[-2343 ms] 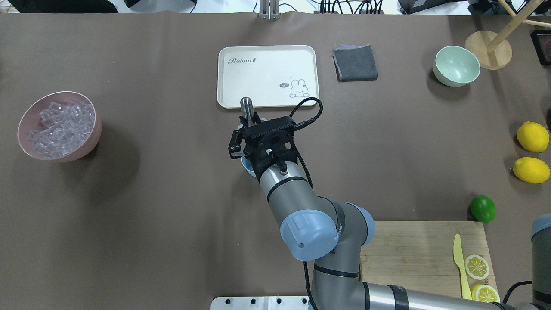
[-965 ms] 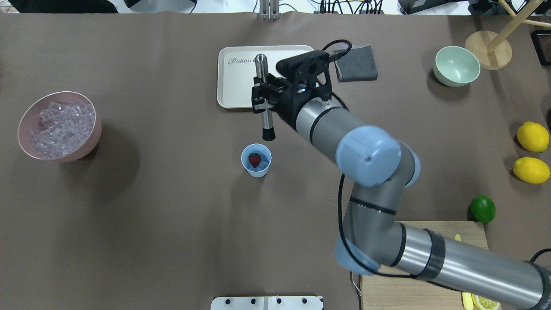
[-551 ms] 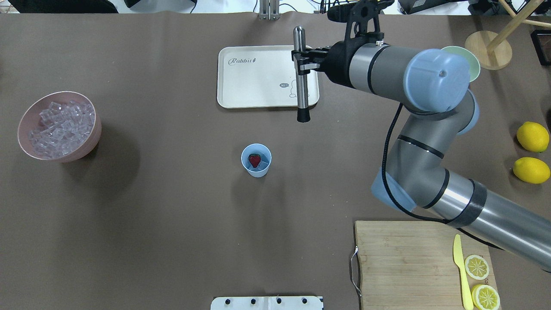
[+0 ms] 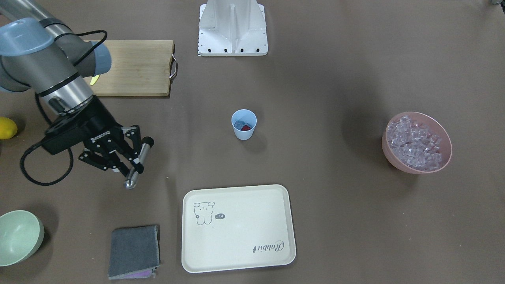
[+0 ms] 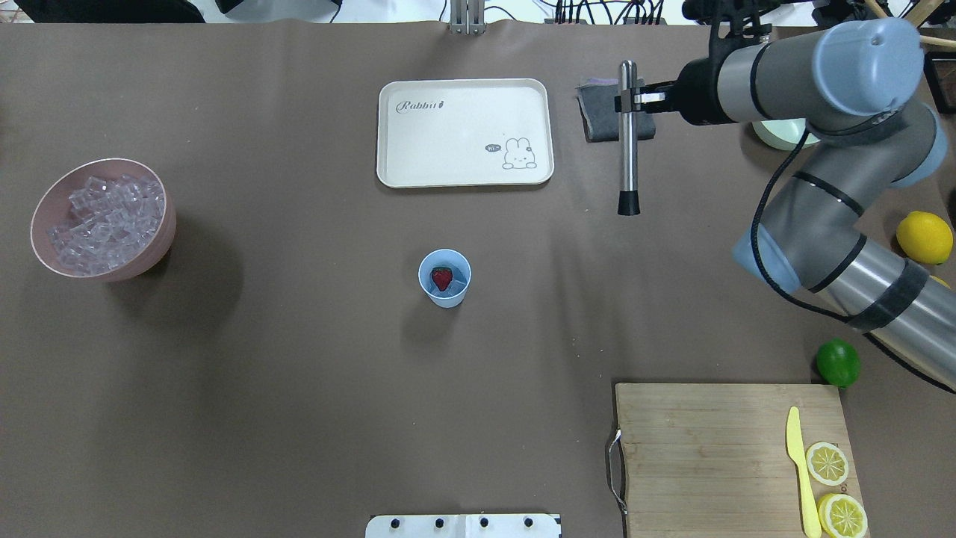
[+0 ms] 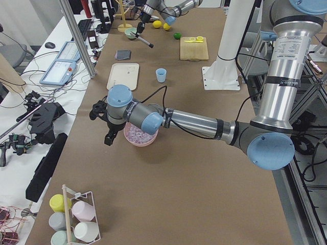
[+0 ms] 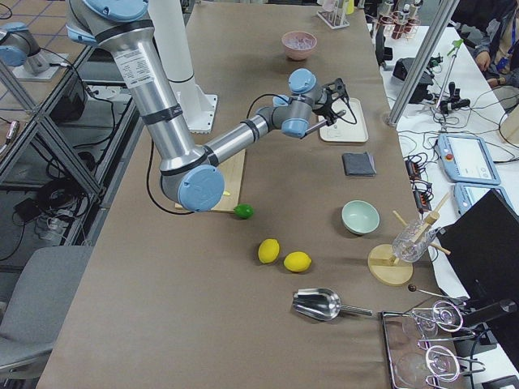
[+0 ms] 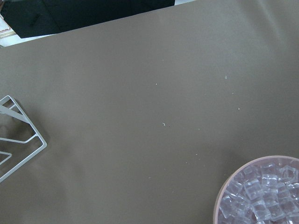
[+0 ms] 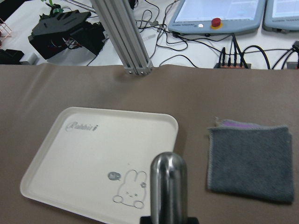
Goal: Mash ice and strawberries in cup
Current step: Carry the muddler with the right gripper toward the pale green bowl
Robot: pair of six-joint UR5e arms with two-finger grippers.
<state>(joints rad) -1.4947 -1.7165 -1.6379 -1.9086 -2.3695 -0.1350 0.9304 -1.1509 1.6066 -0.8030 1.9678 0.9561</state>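
Observation:
The pale blue cup (image 5: 445, 279) stands upright mid-table, also in the front view (image 4: 244, 124). Inside it lie a red strawberry (image 5: 442, 279) and a few ice cubes (image 4: 238, 125). My right gripper (image 5: 629, 99) is shut on a steel muddler (image 5: 628, 149) with a black tip, held in the air far right of the cup, over the grey cloth (image 5: 601, 119). The muddler's rounded top shows in the right wrist view (image 9: 168, 182). My left gripper (image 6: 104, 125) hovers by the pink bowl of ice (image 5: 104, 220); I cannot tell if it is open.
A cream rabbit tray (image 5: 463, 131) lies beyond the cup. A mint-green bowl (image 4: 17, 236), two lemons (image 5: 925, 237) and a lime (image 5: 837, 362) sit at the right. A wooden board (image 5: 717, 448) holds a yellow knife and lemon slices.
My right arm lifted the muddler out of the cup and swung it away to the far right, past the tray. The cup now stands uncovered with the strawberry showing.

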